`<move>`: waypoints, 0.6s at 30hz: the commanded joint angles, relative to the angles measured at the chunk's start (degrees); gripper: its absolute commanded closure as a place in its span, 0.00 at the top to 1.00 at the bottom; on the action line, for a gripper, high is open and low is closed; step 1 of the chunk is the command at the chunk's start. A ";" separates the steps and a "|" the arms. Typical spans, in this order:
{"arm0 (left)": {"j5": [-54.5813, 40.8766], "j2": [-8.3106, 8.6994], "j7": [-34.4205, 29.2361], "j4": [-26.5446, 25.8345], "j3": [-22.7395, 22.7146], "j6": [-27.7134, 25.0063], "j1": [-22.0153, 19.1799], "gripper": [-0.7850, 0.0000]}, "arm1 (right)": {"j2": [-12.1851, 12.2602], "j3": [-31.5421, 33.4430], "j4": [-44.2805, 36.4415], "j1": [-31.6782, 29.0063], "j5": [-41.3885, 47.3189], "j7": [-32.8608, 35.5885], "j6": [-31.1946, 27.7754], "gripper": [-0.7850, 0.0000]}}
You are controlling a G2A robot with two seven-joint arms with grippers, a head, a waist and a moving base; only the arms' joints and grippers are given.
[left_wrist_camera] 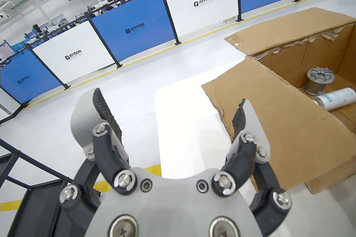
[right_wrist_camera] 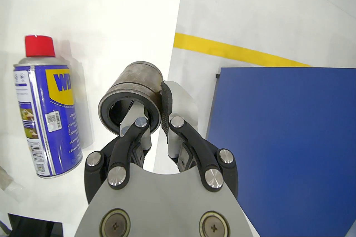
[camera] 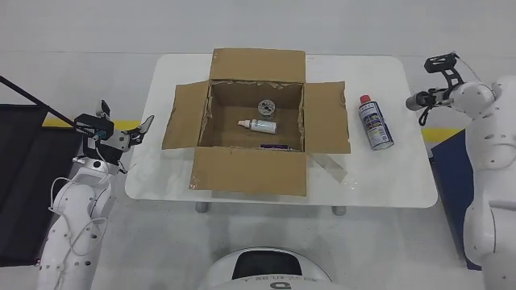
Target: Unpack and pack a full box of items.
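An open cardboard box (camera: 254, 173) stands mid-table with all flaps spread. Inside lie a flanged metal part (camera: 266, 107), a white bottle (camera: 258, 125) and a dark flat item (camera: 274, 145). A blue spray can (camera: 376, 122) with a red cap lies on the table right of the box. My right gripper (right_wrist_camera: 155, 104) hangs over the table's right edge, shut on a metal cylinder sleeve (right_wrist_camera: 133, 99), one finger inside its bore. My left gripper (left_wrist_camera: 172, 110) hovers open and empty off the table's left edge, facing the box (left_wrist_camera: 278, 124), where the metal part (left_wrist_camera: 318, 79) and bottle (left_wrist_camera: 336, 97) show.
The white table (camera: 371, 185) carries a scrap of clear plastic (camera: 343, 173) near the box's front right corner. A blue panel (right_wrist_camera: 278, 138) stands just off the table's right side, and a black rack (camera: 24, 169) off its left. The spray can (right_wrist_camera: 47, 115) lies close to the right gripper.
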 commanded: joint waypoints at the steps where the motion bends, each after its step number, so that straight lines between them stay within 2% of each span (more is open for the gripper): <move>1: 0.00 0.00 0.00 0.00 0.00 0.00 0.00 1.00 | -0.48 -1.92 1.44 0.89 -0.76 0.14 0.49 0.00; 6: 0.00 0.00 0.00 0.00 0.00 0.00 0.00 1.00 | -1.86 -5.96 6.71 4.12 -0.97 0.98 0.66 0.00; 12: 0.00 0.00 0.00 0.00 0.00 0.00 0.00 1.00 | -3.11 -9.37 12.97 7.91 -0.67 2.37 -3.11 0.00; 18: 0.00 0.00 0.00 0.00 0.00 0.00 0.00 1.00 | -4.16 -11.46 18.44 11.27 -0.14 2.45 -4.11 0.00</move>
